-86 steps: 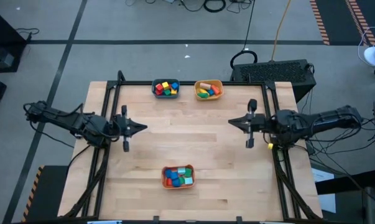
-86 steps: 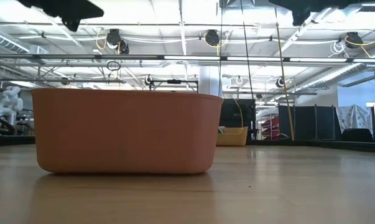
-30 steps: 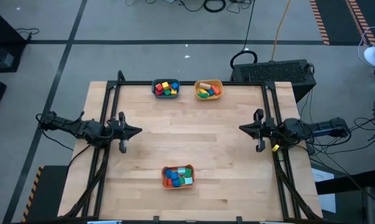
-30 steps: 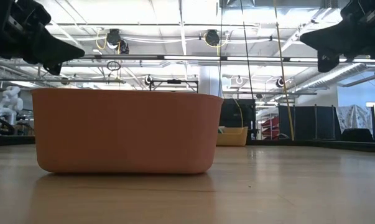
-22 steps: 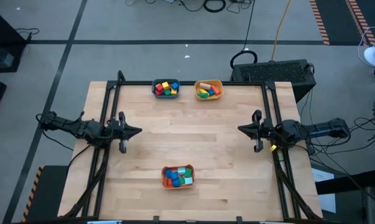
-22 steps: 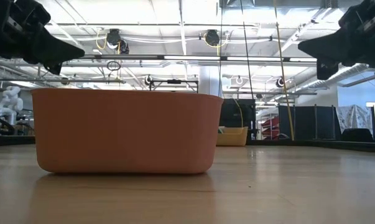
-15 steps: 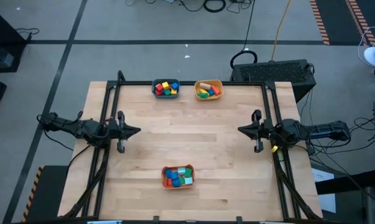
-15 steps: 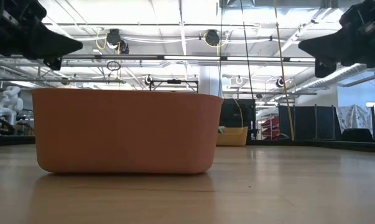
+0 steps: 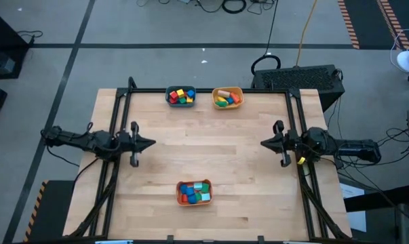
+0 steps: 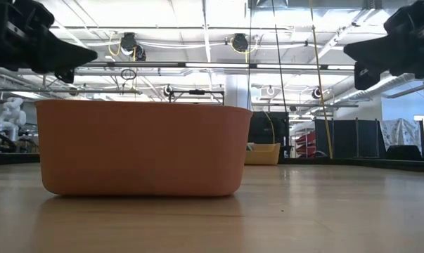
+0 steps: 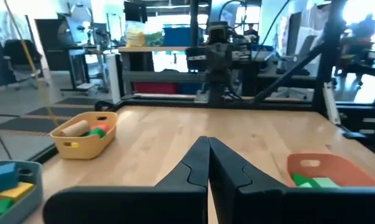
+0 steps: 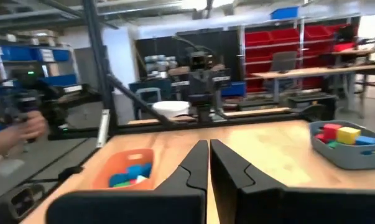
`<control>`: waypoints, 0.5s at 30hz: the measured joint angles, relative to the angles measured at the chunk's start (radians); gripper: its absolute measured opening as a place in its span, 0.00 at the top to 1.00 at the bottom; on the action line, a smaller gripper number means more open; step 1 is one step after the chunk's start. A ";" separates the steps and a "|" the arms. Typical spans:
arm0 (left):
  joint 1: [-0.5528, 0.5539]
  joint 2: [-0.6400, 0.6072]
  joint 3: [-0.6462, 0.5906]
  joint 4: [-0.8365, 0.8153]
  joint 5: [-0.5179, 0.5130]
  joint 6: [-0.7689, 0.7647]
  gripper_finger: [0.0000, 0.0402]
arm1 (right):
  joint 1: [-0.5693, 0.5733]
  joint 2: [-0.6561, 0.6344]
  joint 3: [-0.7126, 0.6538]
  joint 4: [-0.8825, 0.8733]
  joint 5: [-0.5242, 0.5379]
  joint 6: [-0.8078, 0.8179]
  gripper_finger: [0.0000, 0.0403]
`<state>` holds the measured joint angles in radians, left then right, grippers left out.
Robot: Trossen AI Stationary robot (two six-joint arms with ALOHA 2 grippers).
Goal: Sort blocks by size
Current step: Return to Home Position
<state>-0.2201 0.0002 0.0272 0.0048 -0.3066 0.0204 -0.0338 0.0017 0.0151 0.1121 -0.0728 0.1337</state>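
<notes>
The blocks (image 9: 182, 96), small painted toy pieces in red, yellow, green and blue, all sit inside bins; none shows loose on the pale wooden table (image 9: 211, 146). The two dark arms are raised at the table's left and right edges, well apart from every bin.

At the far edge a grey-blue plastic bin (image 12: 349, 157) holds small cubes. Just beside it, a yellow plastic bin (image 11: 84, 142) holds a plain wooden round piece with a few coloured ones. Near the front edge an orange plastic bin (image 10: 141, 147) holds blue, red and light green pieces.

The left gripper (image 11: 208, 144) and the right gripper (image 12: 209, 144) each have their fingers pressed together, with nothing between them.

I judge the sorting finished, with at most the parking of the arms left to do.
</notes>
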 joint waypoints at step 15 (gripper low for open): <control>0.313 0.004 -0.021 0.008 0.350 -0.017 0.98 | 0.000 0.000 0.000 -0.040 0.079 -0.031 1.00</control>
<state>0.0926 0.0040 0.0059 0.0128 0.0436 0.0034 -0.0341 0.0017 0.0151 0.0720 0.0065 0.1028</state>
